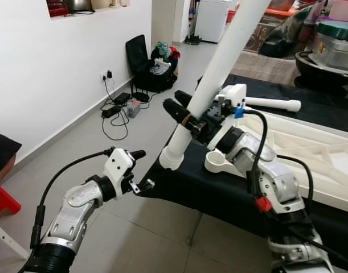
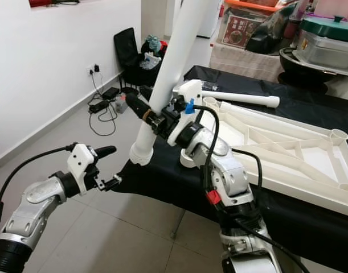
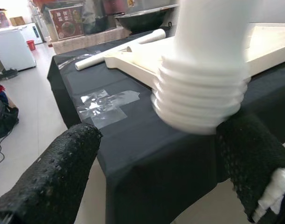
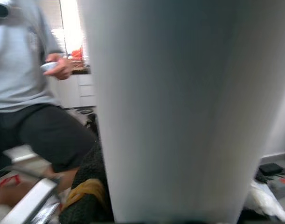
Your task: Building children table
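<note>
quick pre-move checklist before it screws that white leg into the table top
1. Right end effector shut on the white leg: ok, black fingers sit on both sides of the tube.
2. Threaded end of the leg free: ok, its ridges hang bare past the table edge.
3. Leg lined up with a corner socket of the upturned table top: not ok, it is tilted and beside the socket.
4. Left end effector ready to help: ok, open, low beside the black cloth.
5. Second leg out of the way: ok, it lies farther back.
6. Thread condition: cannot tell, blurred.
</note>
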Controlling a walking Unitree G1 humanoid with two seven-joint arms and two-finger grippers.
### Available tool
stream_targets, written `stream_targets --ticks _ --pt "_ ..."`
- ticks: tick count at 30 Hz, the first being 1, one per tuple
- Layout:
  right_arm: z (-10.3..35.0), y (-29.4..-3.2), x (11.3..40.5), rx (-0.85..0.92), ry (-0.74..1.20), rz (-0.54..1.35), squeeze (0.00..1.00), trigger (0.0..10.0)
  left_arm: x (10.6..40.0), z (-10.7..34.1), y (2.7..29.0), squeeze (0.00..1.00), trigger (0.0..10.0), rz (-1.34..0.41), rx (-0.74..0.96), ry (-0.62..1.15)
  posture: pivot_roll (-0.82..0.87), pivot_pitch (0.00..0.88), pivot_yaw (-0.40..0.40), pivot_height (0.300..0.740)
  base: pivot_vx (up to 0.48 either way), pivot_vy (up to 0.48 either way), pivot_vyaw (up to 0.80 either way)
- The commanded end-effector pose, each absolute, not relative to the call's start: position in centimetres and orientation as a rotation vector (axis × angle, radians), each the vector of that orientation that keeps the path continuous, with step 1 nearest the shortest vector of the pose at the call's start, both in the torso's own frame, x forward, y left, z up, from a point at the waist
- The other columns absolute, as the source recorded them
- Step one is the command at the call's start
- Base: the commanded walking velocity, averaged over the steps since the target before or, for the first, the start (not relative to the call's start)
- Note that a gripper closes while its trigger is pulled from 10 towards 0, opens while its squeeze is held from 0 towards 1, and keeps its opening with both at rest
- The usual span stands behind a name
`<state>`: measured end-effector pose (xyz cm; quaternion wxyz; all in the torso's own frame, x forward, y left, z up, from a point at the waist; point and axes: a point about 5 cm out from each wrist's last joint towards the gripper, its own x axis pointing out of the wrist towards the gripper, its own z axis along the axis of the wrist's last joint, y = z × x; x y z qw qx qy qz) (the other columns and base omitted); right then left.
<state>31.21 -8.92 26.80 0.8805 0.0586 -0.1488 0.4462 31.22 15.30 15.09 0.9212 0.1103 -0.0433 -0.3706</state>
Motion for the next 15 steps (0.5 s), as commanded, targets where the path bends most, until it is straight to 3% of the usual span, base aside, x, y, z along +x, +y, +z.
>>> stream_targets --ticks 1,15 --pt "26.5 -8.1 30.6 0.132 -0.293 0.991 0.0 10.0 31.4 16.0 15.4 0.0 10.0 -0.761 0.228 -0.117 0.08 0.0 -0.078 0.74 0.0 0.0 0.0" --pt "25.3 -5.3 28.8 0.176 -0.239 1.114 0.0 10.0 31.8 16.2 14.0 0.0 10.0 -0.834 0.217 -0.119 0.08 0.0 -0.076 0.74 0.0 0.0 0.0"
